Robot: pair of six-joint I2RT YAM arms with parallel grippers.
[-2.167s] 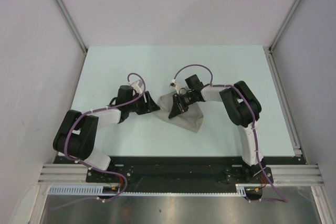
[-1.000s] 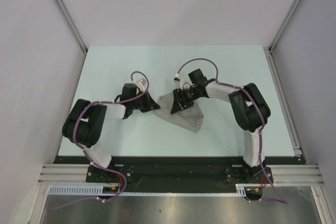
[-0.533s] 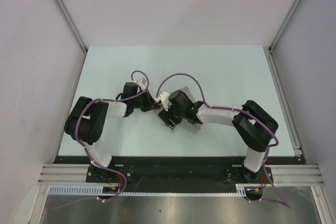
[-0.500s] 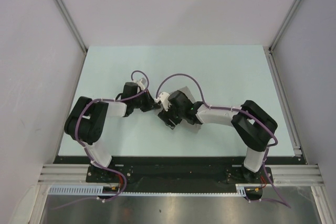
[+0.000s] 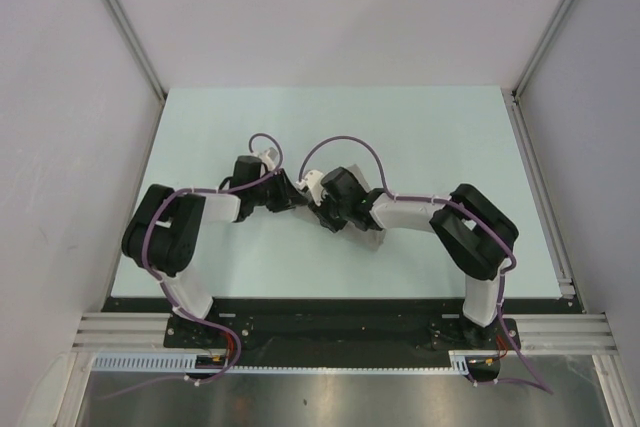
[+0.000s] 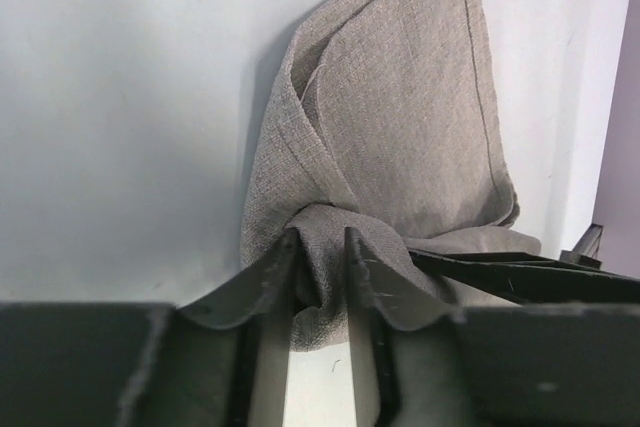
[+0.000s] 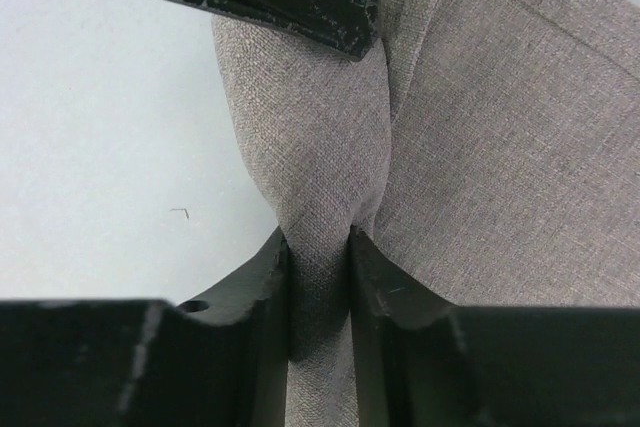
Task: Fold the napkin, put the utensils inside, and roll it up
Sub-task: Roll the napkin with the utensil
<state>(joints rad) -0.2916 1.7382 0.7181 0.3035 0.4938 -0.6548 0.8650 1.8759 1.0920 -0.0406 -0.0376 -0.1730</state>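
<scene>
Near the middle of the table [image 5: 430, 127], under both arm tips: one napkin [image 6: 400, 117], grey-beige woven cloth, lying in layered flaps with a stitched hem showing, one end gathered into a twisted neck.

Holding it, first: the left gripper [image 6: 320, 247], fingers drawn nearly together, pinching a bunched wad at the cloth's near end.

Holding it, second: the right gripper [image 7: 318, 247], fingers likewise almost closed, clamped on the twisted neck.

Position of the two: tip to tip, just beside each other in the overhead view, hiding most of the cloth. A small strip shows beside the right arm's wrist.
</scene>
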